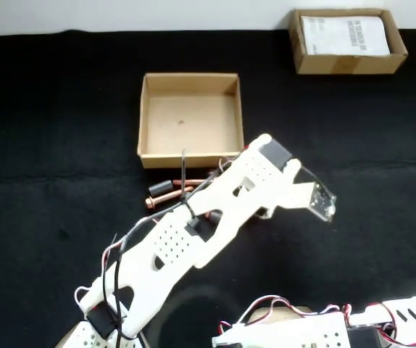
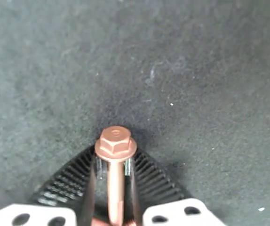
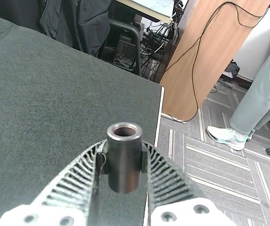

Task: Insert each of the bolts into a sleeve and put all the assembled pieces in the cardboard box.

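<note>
Smooth coppery-metal bolt [image 2: 115, 145], dark semi-gloss metal sleeve [image 3: 124, 162], matt cardboard box [image 1: 186, 158], rough blk table cloth [image 2: 196, 70].

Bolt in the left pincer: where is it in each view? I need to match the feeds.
High view: hidden beneath the far end of the outstretched arm, beside the near right corner of the cardboard box.
Left wrist view: centre, bolt clamped in the left pincer, hex head at the fingertips.
Right wrist view: the right pincer holds a sleeve there instead.
Shared landmark: the black table cover.
</note>
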Controlling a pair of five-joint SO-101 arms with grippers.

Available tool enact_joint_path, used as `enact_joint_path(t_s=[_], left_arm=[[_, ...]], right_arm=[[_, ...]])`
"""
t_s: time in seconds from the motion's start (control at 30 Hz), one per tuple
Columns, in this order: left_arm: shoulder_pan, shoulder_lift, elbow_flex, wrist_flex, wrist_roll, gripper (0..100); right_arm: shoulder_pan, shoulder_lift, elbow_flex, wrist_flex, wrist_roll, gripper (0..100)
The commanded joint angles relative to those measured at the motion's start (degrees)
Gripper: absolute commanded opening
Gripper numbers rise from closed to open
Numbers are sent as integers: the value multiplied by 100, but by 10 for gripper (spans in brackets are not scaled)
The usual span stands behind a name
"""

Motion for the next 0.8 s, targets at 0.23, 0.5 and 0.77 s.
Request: enact_joint_path(t_s=[0.23, 0.5, 0.77], left_arm=[[330, -1560, -734, 0, 2215, 9], [110, -3064, -1244, 0, 4070, 8], [-936, -4910, -1007, 79, 6901, 8]], right_arm=[[-233, -84, 40, -13, 35, 8], [-2519, -84, 154, 1332, 26, 8], [-5596, -84, -418, 1886, 18, 8]])
